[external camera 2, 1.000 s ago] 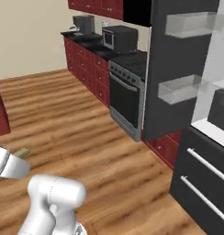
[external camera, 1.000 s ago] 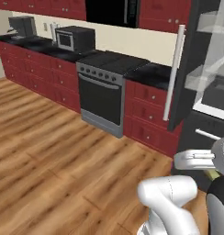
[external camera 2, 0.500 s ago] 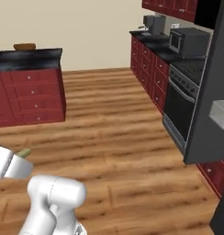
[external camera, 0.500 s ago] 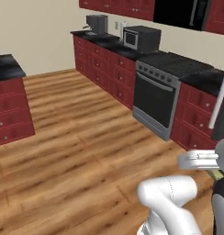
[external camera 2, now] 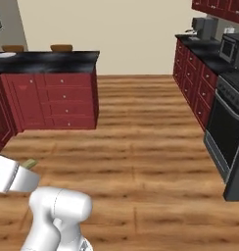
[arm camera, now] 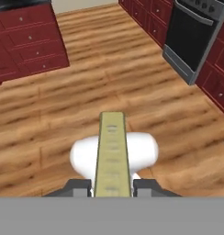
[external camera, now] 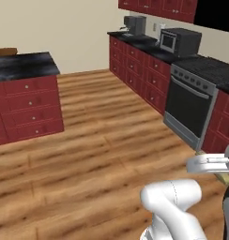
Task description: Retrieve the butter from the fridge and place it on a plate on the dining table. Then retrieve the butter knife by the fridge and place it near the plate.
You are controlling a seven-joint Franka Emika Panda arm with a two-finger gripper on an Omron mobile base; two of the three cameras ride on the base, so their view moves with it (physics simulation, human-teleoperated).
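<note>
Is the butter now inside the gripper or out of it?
Inside. In the hand view the butter stands as a pale stick between the two fingertips of the gripper, which is shut on it above the wooden floor.

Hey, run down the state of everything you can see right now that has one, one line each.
butter: clamped lengthwise in the pincer, carried above the wood floor
pincer: shut on the butter
oven: door shut
island drawers: all shut
microwave: door shut
</note>
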